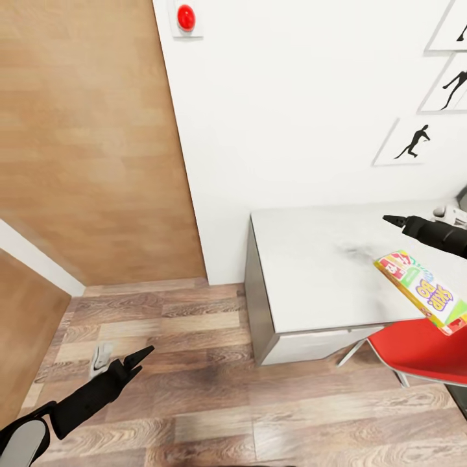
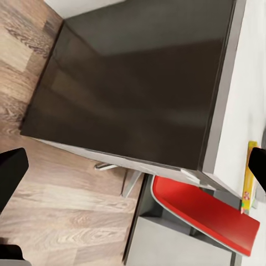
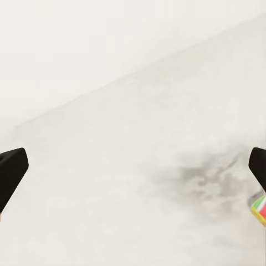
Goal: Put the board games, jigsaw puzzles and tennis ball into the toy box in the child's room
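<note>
Reaching over the table (image 1: 311,272), your right gripper (image 1: 392,220) is spread wide and empty above its pale top. The Skip-Bo game (image 1: 425,292) overhangs the near edge above the red chair (image 1: 421,353). Your left gripper (image 1: 139,357) hangs open over the floor.

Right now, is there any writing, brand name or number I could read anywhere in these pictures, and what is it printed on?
"SKIP BO": on the green game box, lying at the table edge.
Red corner panel of that box: small marks, too blurred to read.
Wall pictures: black silhouettes, no words.
Red round wall button: no label.
</note>
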Available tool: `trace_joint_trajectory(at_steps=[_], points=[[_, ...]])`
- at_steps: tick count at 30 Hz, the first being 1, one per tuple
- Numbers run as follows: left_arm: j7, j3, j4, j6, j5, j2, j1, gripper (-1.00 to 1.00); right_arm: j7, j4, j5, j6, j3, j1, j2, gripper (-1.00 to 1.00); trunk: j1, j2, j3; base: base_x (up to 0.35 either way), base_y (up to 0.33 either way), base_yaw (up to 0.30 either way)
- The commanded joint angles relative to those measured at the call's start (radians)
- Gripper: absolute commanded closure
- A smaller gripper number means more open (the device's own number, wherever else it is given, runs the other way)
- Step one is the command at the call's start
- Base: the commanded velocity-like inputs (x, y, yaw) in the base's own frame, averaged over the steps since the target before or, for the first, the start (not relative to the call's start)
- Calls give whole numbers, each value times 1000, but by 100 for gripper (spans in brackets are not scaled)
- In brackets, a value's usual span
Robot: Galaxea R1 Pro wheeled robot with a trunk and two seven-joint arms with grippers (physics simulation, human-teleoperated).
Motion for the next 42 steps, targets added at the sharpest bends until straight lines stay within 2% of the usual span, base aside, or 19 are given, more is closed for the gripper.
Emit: trace_joint_trajectory(at_steps=[1,7,12,20,21,23,27,35,42], points=[[-4,1,0,4,-2,-1,0,-100,5,-1,6,6,-5,1,0,-100,0,-1,0,0,0,98],[-4,1,2,1,-3,-2,7,-100,2,19,8,4,-10,1,1,-100,0,-1,9,0,0,93],[-4,2,5,-1,-3,-3,14,-100,0,79,12,-5,-14,-5,-1,-100,0,-1,16,0,0,86],[-4,1,8,-4,-4,-4,19,-100,1,255,20,-73,-14,-58,-13,-100,0,-1,28,0,0,82],[-4,1,8,-4,-4,-4,19,-100,1,255,20,-73,-14,-58,-13,-100,0,-1,30,0,0,80],[-4,1,9,-4,-4,-6,20,-100,2,307,28,-93,-12,-78,-16,-100,0,-1,32,0,0,77],[-4,1,9,-4,-4,-7,22,-100,6,354,46,-111,-8,-90,-18,-100,0,-1,36,0,0,62],[-2,1,9,-5,-11,-9,22,-100,10,387,64,-124,-7,-96,-21,-100,0,-1,38,1,-19,21],[-1,1,9,-5,-39,-12,23,-100,11,401,70,-128,-7,-96,-28,-100,0,-1,39,34,-168,8]])
